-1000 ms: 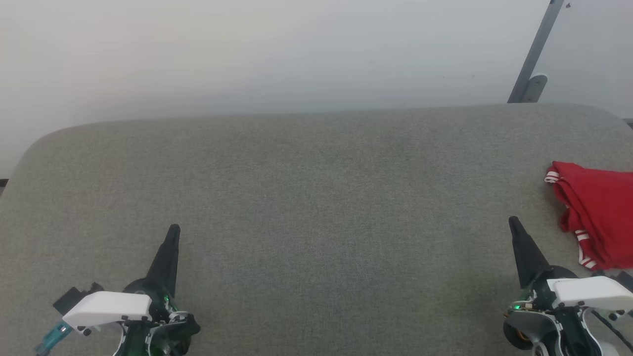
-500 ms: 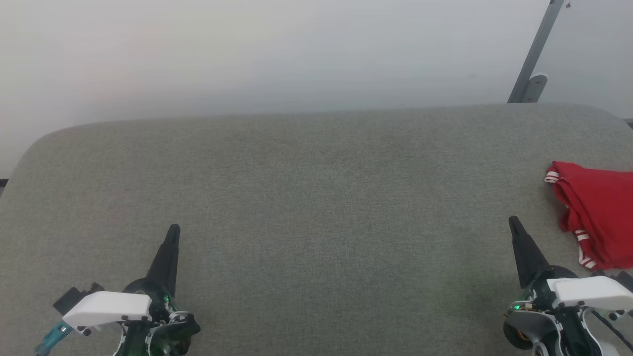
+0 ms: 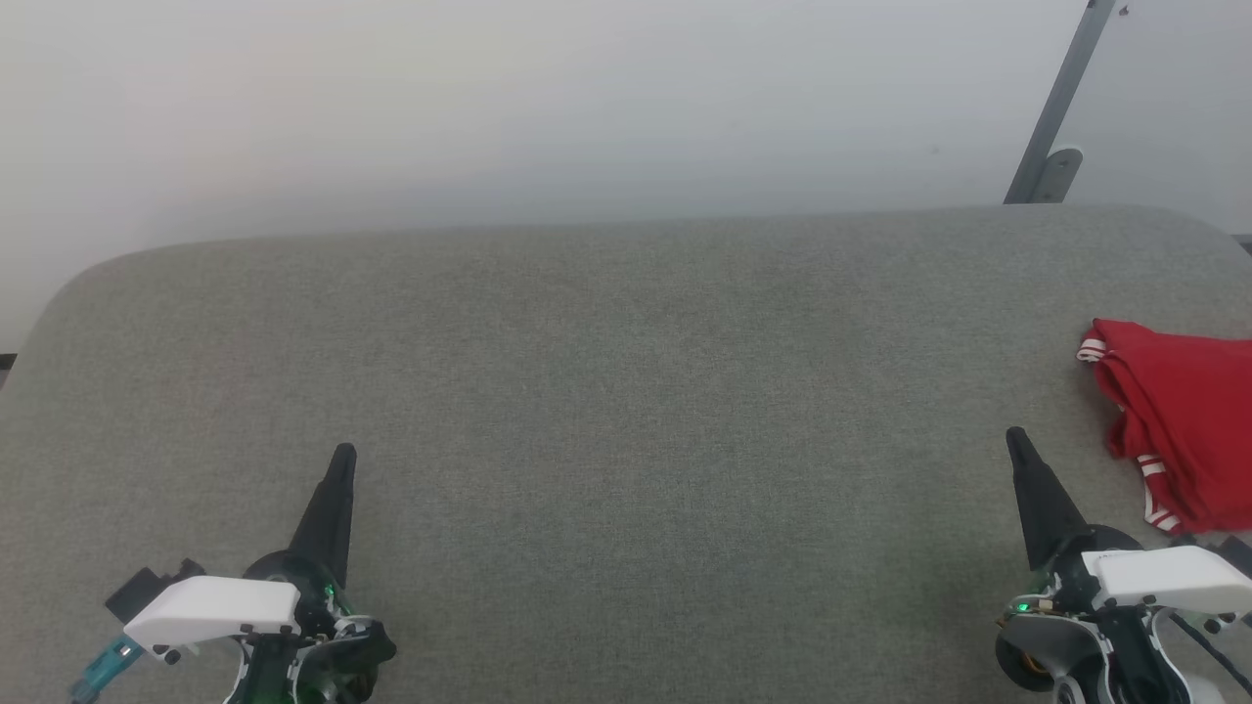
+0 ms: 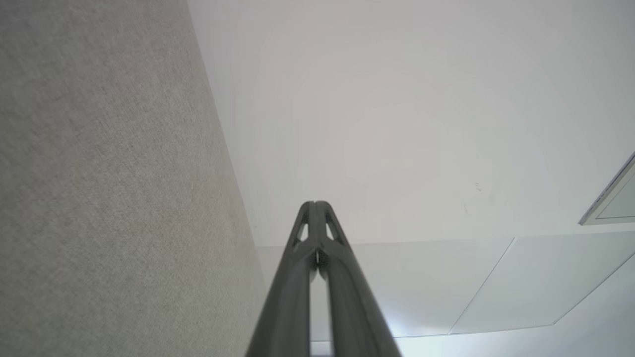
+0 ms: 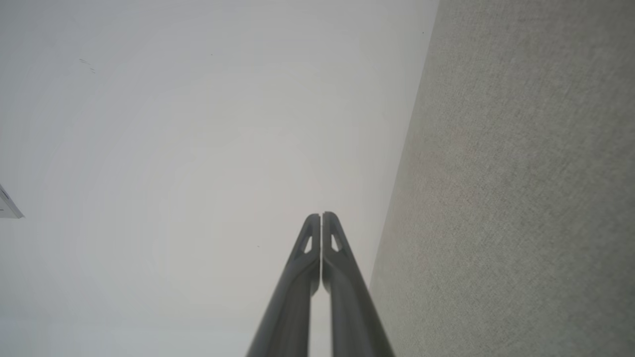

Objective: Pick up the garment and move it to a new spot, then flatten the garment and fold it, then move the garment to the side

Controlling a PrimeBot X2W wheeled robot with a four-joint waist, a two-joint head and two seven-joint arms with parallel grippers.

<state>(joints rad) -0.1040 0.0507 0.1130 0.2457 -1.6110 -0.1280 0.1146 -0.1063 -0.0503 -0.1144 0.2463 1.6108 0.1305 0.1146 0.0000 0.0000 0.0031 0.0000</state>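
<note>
Head view: the left gripper [image 3: 342, 455] sits low at the left over the grey fabric pad [image 3: 626, 391], its jaws pressed together into one dark point with nothing between them. In the left wrist view its fingers [image 4: 292, 287] meet at the tips, with the pad running up their left side and a pale wall [image 4: 397, 124] ahead of them.

The right gripper [image 3: 1015, 437] sits low at the right, likewise pressed together and empty. In the right wrist view its fingers [image 5: 347, 297] touch at the tips, with the pad on their right.

The garment [image 3: 1188, 420] lies on the pad just to the right of the right gripper's tip. It is apart from the fingers and well apart from the left gripper. It is red, soft and folded into a flat, layered bundle with a mostly smooth top. Thin red-and-white striped trim shows at its upper left corner and along its lower left edge. Its right part is cut off by the picture's edge.

Beyond the garment, past the pad's far edge, a grey metal bar [image 3: 1061, 98] slants up the wall.
</note>
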